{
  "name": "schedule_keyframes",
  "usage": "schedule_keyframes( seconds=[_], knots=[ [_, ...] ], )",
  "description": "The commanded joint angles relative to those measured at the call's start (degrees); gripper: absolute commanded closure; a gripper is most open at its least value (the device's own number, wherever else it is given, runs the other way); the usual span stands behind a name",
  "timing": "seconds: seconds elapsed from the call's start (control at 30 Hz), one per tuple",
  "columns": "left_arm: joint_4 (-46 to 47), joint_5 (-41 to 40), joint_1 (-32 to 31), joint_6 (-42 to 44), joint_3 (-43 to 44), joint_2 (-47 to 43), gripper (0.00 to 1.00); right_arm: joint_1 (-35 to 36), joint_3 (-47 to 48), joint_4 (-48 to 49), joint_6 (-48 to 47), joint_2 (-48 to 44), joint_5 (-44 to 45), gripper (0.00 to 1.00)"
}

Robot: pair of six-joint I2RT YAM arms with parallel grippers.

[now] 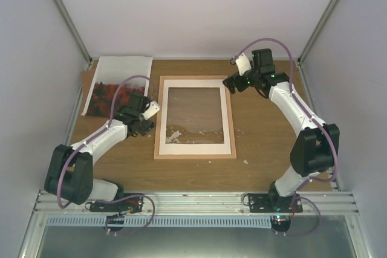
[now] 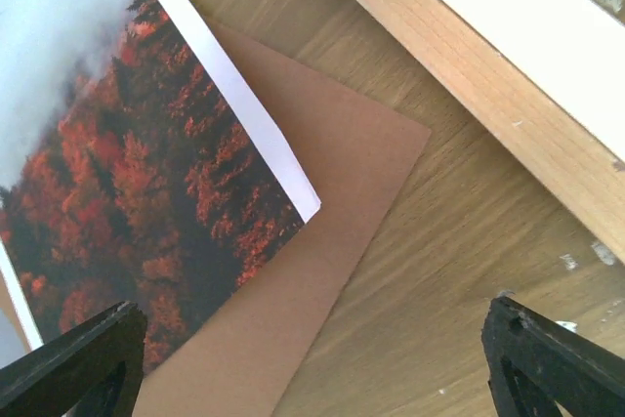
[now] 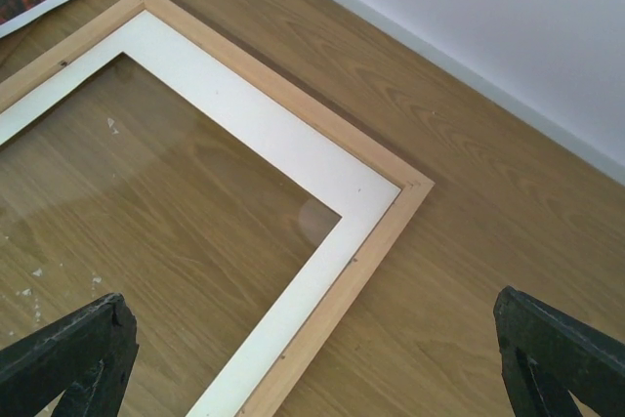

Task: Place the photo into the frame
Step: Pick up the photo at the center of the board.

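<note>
The photo (image 1: 112, 83), red-orange hills under a pale sky with a white border, lies at the back left on a brown backing board (image 2: 322, 202). In the left wrist view the photo's (image 2: 146, 163) near corner shows. The frame (image 1: 195, 156), light wood rails with a white mat and clear pane, lies flat mid-table. My left gripper (image 1: 143, 119) hovers open between photo and frame, its fingers (image 2: 78, 358) holding nothing. My right gripper (image 1: 237, 74) hangs open above the frame's far right corner (image 3: 381, 231), holding nothing.
Small white scraps lie on the pane (image 1: 175, 134) and on the table near the frame's front right corner (image 1: 245, 162). White walls enclose the table at the back and both sides. The frame rail (image 2: 488, 95) runs close to the right of the board.
</note>
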Motion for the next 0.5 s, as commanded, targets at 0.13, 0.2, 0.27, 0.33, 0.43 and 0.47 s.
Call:
schedule_keyframes(
  seconds=[0.13,0.2,0.27,0.33,0.43,0.47],
  knots=[
    [6.0,-8.1,-2.2,1.5,2.0,5.0,0.11,-0.7,-0.5,1.0,1.1,-2.0,-0.6,0.0],
    [6.5,-8.4,-2.6,1.7,2.4,6.7,0.12,-0.8,-0.7,1.1,1.0,-2.1,-0.3,0.0],
    [7.2,-8.5,-2.6,2.0,2.9,8.6,0.13,-0.9,-0.8,1.2,1.0,-2.0,-0.3,0.0],
    [8.2,-8.5,-2.6,2.1,3.2,10.4,0.13,-1.0,-0.7,1.2,1.0,-1.8,-0.4,0.0],
    [9.6,-9.1,-2.6,2.3,4.0,12.9,0.14,-1.1,-0.5,1.1,1.0,-1.5,-0.4,0.0],
    [10.1,-9.4,-2.6,2.3,4.3,13.5,0.14,-1.1,-0.5,1.1,1.0,-1.4,-0.4,0.0]
  ],
)
